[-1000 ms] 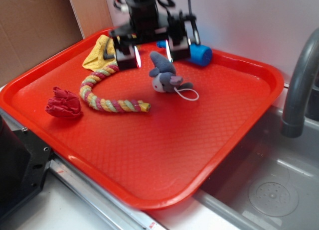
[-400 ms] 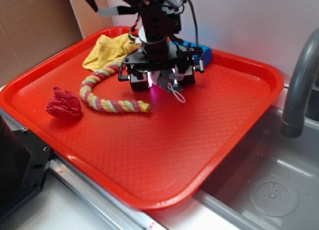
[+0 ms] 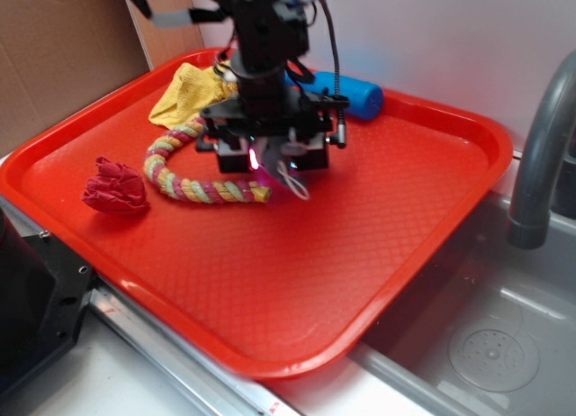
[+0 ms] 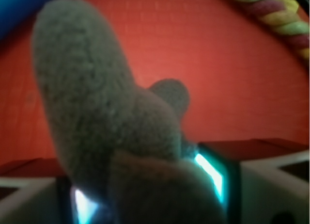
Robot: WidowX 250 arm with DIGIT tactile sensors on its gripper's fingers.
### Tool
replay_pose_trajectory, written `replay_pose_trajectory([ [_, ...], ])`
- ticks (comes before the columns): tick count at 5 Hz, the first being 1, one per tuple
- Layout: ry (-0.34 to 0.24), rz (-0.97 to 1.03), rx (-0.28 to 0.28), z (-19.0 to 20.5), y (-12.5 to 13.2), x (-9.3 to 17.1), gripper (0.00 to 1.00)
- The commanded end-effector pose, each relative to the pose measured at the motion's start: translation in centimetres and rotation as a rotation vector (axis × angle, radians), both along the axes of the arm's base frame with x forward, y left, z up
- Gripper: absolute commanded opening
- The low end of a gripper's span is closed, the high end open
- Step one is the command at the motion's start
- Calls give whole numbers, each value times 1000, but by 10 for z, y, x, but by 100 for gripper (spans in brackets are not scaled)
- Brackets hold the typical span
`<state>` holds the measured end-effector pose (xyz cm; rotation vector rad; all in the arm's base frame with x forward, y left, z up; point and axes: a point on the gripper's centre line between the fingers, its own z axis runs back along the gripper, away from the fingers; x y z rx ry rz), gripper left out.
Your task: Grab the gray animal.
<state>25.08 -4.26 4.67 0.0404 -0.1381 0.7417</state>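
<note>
One gripper (image 3: 267,157) is all I drive here, and right now it is closed around the gray animal (image 4: 104,112). In the wrist view the soft gray toy fills most of the picture, with a lit pad on each side of it, at about 7 and 4 o'clock. I think the pads squeeze it from both sides so it cannot slip out. From the outside view the toy is almost hidden under the gripper; only its thin white cord (image 3: 294,184) hangs out at about 5 o'clock. I cannot tell if the toy is off the red tray (image 3: 297,281) yet. The colored rope (image 3: 184,177) lies just beside the gripper at 8 o'clock, and the red cloth wad (image 3: 115,187) sits well apart at 9. The blue roll (image 3: 346,96) is near, at 1 o'clock, by the yellow cloth (image 3: 191,90)
</note>
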Motion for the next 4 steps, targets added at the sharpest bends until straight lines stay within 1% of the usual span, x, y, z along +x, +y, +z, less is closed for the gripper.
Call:
replay_pose_trajectory([
  [1, 81, -310, -166, 88, 4, -2, 0],
  [2, 68, -434, -142, 123, -4, -23, 0],
  [3, 2, -509, -104, 153, -10, -43, 0],
  [4, -61, -527, -76, 171, -9, -58, 0],
])
